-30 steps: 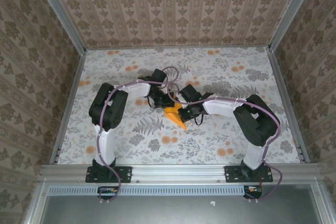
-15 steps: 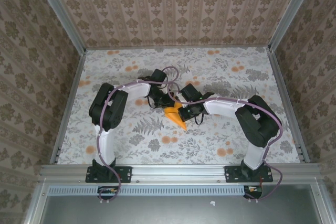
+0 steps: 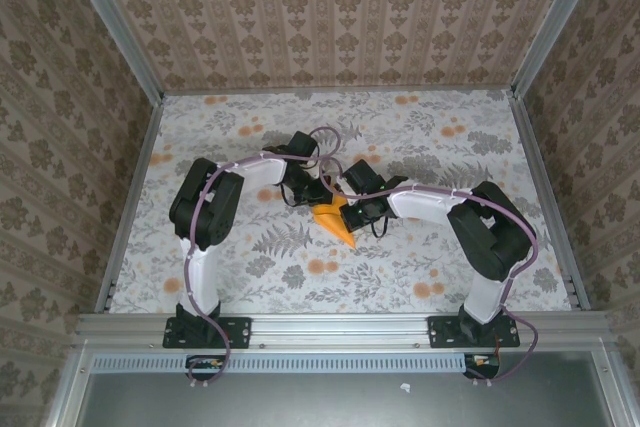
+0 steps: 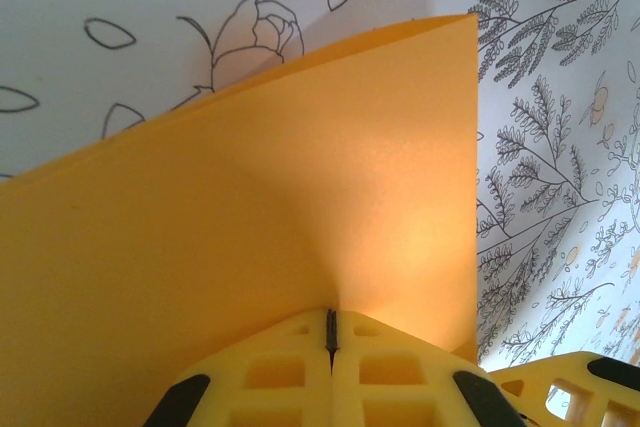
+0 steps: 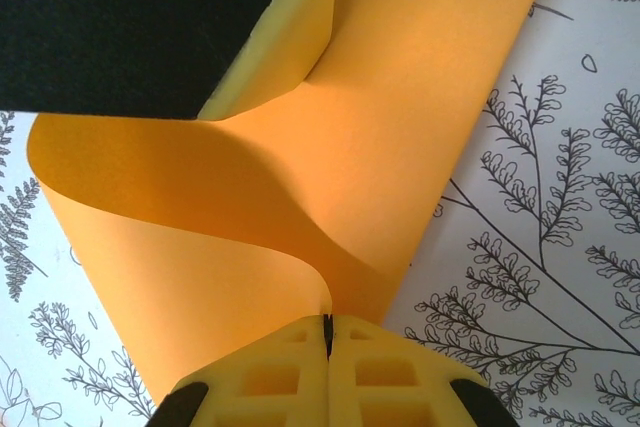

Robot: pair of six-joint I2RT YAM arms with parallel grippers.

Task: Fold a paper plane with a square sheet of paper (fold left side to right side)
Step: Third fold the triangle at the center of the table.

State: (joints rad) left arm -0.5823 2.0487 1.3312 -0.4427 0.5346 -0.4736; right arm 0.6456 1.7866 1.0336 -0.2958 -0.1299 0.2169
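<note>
The square sheet of paper (image 3: 337, 224) is bright orange and lies mid-table as a creased, pointed shape with its tip toward the near edge. My left gripper (image 3: 321, 202) meets it from the upper left and my right gripper (image 3: 348, 213) from the right. In the left wrist view the paper (image 4: 300, 207) rises as a broad flap, and the left gripper (image 4: 330, 320) is shut on its lower edge. In the right wrist view the sheet (image 5: 420, 117) curls in an S-bend into the right gripper (image 5: 327, 323), which is shut on it. A fingertip (image 5: 283, 35) of the left gripper shows at the top.
The floral grey-white cloth (image 3: 450, 147) covers the table, ringed by a metal frame (image 3: 335, 322) and patterned walls. Both arms bend inward, with their elbows (image 3: 205, 209) (image 3: 490, 232) out to the sides. A pad of the right gripper (image 4: 565, 387) shows low right in the left wrist view.
</note>
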